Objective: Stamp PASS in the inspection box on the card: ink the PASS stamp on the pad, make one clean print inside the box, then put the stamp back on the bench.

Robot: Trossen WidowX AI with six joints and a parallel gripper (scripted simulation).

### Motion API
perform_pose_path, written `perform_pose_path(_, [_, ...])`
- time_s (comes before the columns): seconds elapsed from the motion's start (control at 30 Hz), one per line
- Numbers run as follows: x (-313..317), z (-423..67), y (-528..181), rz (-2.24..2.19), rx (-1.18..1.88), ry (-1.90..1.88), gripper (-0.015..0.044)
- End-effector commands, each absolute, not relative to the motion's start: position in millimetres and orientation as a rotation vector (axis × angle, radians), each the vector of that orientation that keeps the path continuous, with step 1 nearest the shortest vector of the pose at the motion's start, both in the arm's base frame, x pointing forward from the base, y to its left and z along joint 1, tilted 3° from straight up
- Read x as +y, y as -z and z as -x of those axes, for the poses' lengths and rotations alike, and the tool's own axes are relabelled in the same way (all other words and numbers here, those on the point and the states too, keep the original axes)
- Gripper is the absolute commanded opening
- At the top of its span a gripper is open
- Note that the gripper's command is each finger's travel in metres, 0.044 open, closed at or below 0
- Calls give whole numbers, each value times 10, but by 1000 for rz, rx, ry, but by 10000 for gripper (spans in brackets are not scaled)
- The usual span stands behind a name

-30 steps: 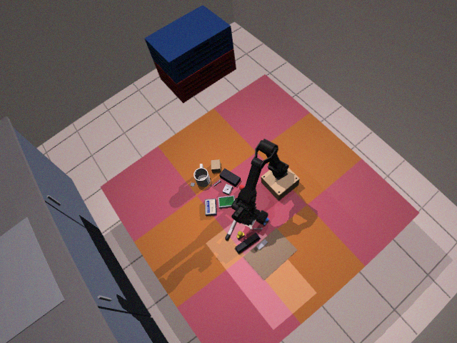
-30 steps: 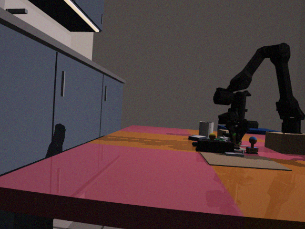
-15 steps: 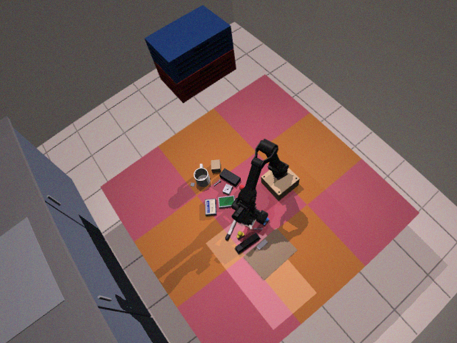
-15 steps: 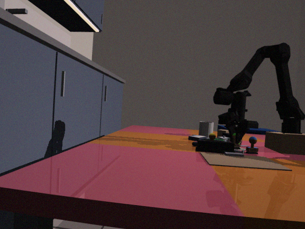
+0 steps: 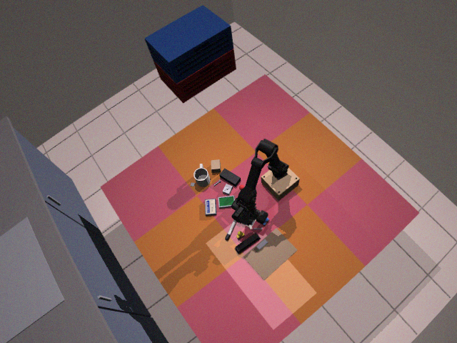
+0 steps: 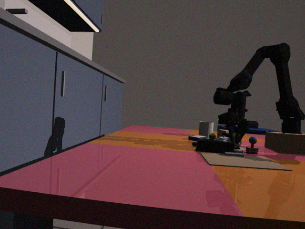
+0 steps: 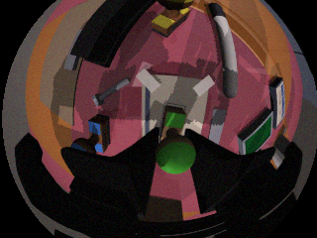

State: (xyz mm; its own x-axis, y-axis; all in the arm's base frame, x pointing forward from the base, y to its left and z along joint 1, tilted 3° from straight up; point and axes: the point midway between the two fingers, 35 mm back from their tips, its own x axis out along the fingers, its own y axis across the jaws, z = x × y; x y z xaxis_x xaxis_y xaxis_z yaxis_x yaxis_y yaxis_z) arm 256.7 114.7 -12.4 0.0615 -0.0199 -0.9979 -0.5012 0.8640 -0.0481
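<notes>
The black six-joint arm (image 5: 254,173) bends down from its tan wooden base block (image 5: 291,188), its black parallel-jaw gripper (image 7: 173,134) pinching the green ball-knobbed stamp (image 7: 176,157) by the handle, fingers closed on it from either side. In the wrist view the stamp hangs at the centre, directly over a pale card with grey corner marks (image 7: 173,95) lying on the pink-and-orange checkered bench top (image 5: 147,191); whether the stamp's face touches the card cannot be told. At twelve o'clock from the card in that view sits a yellow-knobbed stamp (image 7: 173,2); a long black rectangular bar (image 7: 115,20) curves away at ten o'clock, and a black-and-white marker pen (image 7: 228,54) lies at two o'clock. A green-faced flat pad in a dark frame (image 7: 257,134) rests at three o'clock, and a blue-knobbed stamp (image 6: 252,142) stands near the gripper in the side view, at the far edge of a brown cardboard sheet (image 6: 246,161). From above, a white mug (image 5: 201,176), a small tan box (image 5: 215,164) and a black flat case (image 5: 230,176) cluster at ten o'clock from the gripper, with a blue-and-red stack of crates (image 5: 191,51) well apart on the tiled floor.
</notes>
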Motion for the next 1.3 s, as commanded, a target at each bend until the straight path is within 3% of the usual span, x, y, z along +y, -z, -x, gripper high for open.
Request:
perform_pose_path(0.0, [1140,-2573,147,443,1476,-381,0])
perform_pose_path(1.27, [1145,-2569,47,443,1476,-381,0])
